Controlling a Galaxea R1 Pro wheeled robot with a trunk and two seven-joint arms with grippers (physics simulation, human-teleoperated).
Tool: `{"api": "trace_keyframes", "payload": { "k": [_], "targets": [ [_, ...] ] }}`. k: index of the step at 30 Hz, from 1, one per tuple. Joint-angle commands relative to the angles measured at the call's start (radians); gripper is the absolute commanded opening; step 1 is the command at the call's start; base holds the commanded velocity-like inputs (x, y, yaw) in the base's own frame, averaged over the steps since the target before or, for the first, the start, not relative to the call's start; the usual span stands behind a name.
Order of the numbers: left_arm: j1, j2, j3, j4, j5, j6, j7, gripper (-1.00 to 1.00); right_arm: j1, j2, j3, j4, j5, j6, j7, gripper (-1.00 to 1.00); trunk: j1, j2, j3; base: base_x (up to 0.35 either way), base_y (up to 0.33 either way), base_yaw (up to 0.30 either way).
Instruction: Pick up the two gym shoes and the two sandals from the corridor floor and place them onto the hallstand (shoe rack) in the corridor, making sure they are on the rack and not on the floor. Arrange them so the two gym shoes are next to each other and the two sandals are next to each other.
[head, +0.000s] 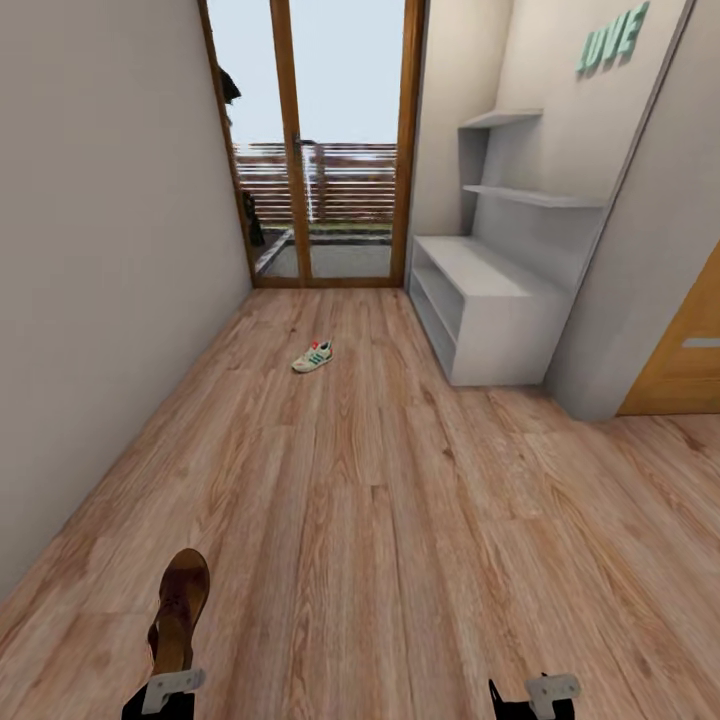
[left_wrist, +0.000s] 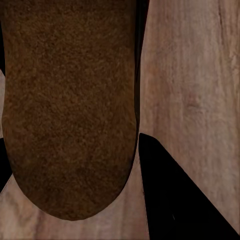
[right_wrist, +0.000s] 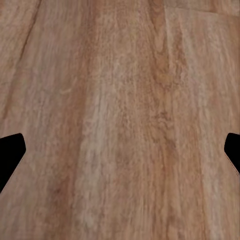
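While the left gripper (head: 165, 690) sits at the bottom edge of the head view, a dark-brown sandal (head: 180, 610) extends forward from it, toe pointing away from the robot, above the corridor floor (head: 400, 520). In the left wrist view the sandal (left_wrist: 70, 110) lies close to the camera with one dark finger (left_wrist: 175, 200) beside it; the gripper appears clamped on the sandal, though the contact itself is hidden.

One gym shoe (head: 313, 356), white with teal stripes and a red accent, lies on the floor far ahead, near the middle of the corridor and to the left of the hallstand (head: 500, 310). The hallstand stands against the right wall, its bench top bare, with two stepped shelves (head: 530, 195) above it and mint "LOVE" letters (head: 612, 40) higher on the wall.

The right gripper (head: 535, 695) is low at the bottom edge. In the right wrist view its finger tips (right_wrist: 10, 152) stand wide apart over bare planks (right_wrist: 120, 120), holding nothing.

A wood-framed glass door (head: 310, 140) closes the corridor's far end.
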Motion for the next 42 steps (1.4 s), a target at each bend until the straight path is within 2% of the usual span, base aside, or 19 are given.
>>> {"api": "trace_keyframes", "payload": {
  "k": [1, 42],
  "targets": [
    [-0.001, 0.0, 0.0, 0.001, 0.005, -0.002, -0.002, -1.0, -0.001, 0.001, -0.006, 0.001, 0.01, -0.003, 0.0, 1.0, 0.0, 0.0, -0.001, 0.34, 0.0, 0.0],
    [-0.001, 0.0, 0.0, 0.001, 0.005, -0.002, -0.002, -1.0, 0.0, 0.005, -0.006, 0.008, 0.01, -0.003, -0.001, 1.0, 0.0, 0.0, 0.009, 0.34, 0.0, 0.0]
  ]
}}
